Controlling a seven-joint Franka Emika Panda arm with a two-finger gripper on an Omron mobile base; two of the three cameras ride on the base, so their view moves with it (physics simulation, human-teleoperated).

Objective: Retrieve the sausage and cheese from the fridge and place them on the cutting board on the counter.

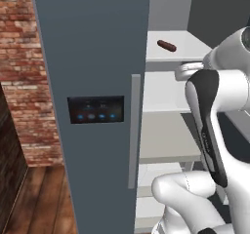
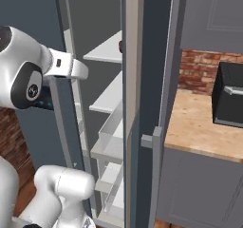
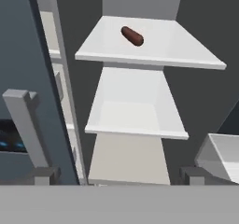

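We see the sausage (image 3: 132, 36) lying on its side on the top white shelf (image 3: 149, 50) inside the open fridge (image 1: 93, 57), toward the back of that shelf and a little left of its middle in the hand view; in the left base view it shows as a small dark reddish cylinder (image 1: 166, 45) on the same upper shelf, just right of the shut door's edge. Our arm (image 1: 215, 111) rises in front of the open compartment and bends inward toward the shelves, with the wrist about level with the top shelf — well apart from the sausage. The gripper (image 3: 119, 181) looks into the compartment with its two finger tips (image 3: 44, 175) spread as wide as they go, nothing between them, nothing touched. The shelf under the sausage (image 3: 135, 120) is bare, and a pale bin (image 3: 219, 155) shows at the lower right of the hand view; we cannot tell what it holds. On the shut left door sits a dark panel (image 1: 95, 109) with small blue lights — no writing on it can be read. In the right base view the wooden counter (image 2: 199, 127) lies right of the fridge, with a dark appliance (image 2: 228, 101) standing on it before a brick wall (image 2: 201, 70).
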